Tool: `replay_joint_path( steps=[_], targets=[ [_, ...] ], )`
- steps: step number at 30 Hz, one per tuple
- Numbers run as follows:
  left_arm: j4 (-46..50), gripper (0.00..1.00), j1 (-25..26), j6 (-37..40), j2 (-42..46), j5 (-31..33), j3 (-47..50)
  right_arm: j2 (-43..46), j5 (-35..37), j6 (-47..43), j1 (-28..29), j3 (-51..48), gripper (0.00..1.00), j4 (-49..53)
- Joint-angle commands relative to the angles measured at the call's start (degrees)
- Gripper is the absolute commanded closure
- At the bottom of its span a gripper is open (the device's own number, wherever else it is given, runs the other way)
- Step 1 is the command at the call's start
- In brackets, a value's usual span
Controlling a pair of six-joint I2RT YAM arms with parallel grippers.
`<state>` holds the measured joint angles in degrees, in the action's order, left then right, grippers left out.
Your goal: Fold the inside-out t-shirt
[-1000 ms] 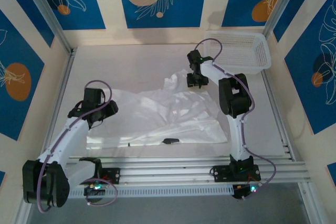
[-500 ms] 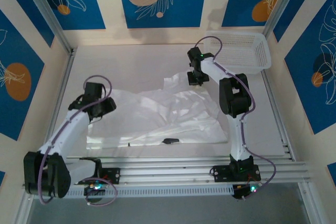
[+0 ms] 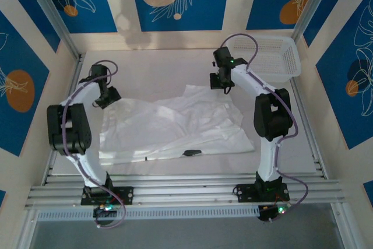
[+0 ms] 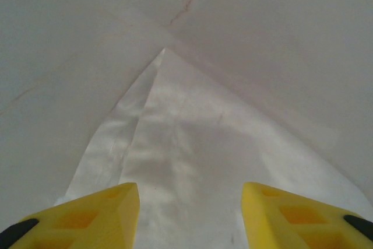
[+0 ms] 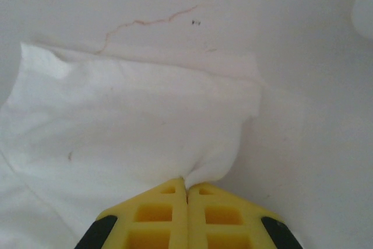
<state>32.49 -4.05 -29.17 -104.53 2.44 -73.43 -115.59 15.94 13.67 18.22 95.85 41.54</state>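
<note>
Well, the t-shirt (image 3: 175, 126) lies spread on the surface (image 3: 151, 65); my right tool (image 5: 186, 186) clenches its far edge, my left tool (image 4: 189, 196) hangs released over the far-left corner. Pulling one-sided could bunch it.

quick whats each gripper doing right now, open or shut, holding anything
left gripper: open, over the thin white cloth t-shirt, gripping nothing
right gripper: shut, pinching an edge of the t-shirt

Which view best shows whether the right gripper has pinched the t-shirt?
The right wrist view: the right gripper is shut, t-shirt cloth bunched at its tips. The top external view shows that gripper at the shirt's far edge, the pinch too small to judge. The left wrist view shows a different shirt corner.
</note>
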Motion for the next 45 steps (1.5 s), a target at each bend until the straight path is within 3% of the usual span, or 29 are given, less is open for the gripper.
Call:
replay_joint_path(
  steps=[1,10,20,24,34,42,45],
  targets=[
    [1.6,0.51,-2.0,1.9,-4.0,-2.9,-4.9,1.7,-2.7,0.9,0.0,-1.0,1.0,-2.0],
    [4.6,0.55,-2.8,2.3,-12.8,-1.8,-13.3,1.6,-2.9,0.1,-0.4,-1.4,1.0,-2.1],
    [6.1,0.54,-3.3,2.4,-13.1,2.6,-13.2,1.8,-2.8,0.0,-0.6,-1.1,1.0,-1.7],
    [3.5,0.56,-3.7,2.6,-14.1,-2.2,-13.1,1.7,-2.8,0.1,-0.5,-0.9,1.0,-1.6],
    [2.5,0.83,-4.0,1.3,-14.7,-3.6,-14.3,2.1,-1.9,-0.1,-0.5,-0.9,1.0,-0.4],
    [1.7,0.95,-5.4,0.3,-12.5,-6.0,-14.2,1.7,-1.6,1.3,-0.8,-1.1,1.0,-0.5],
    [0.9,1.0,-7.2,-1.1,-13.2,-9.5,-14.2,1.8,-4.8,4.7,-3.4,-2.9,1.0,-1.5]
  ],
)
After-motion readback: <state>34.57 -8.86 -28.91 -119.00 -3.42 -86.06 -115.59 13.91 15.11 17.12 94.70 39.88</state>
